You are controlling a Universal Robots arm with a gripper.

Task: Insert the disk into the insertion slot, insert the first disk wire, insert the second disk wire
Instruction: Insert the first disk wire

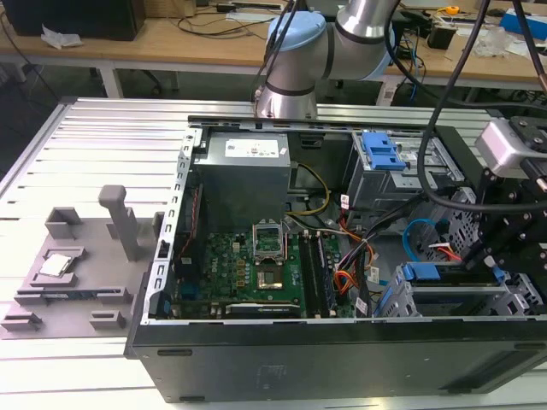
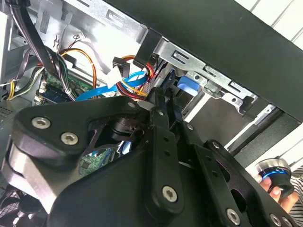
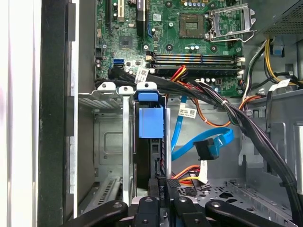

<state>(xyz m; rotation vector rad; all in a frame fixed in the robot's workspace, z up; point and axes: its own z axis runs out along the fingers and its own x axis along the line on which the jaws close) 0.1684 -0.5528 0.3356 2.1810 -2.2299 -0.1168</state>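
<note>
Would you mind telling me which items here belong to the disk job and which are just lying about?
Job: disk, insertion slot, first disk wire, second disk wire, gripper.
Lying about: motherboard, power supply, grey fixture, taller cage with blue latch.

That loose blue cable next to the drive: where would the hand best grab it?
Probably by its dark end plug, not the blue cable itself: the plug is the stiff, blocky part, the rest a floppy loop. It hangs free beside the disk, so coming in from the open side of the case looks easiest.
</note>
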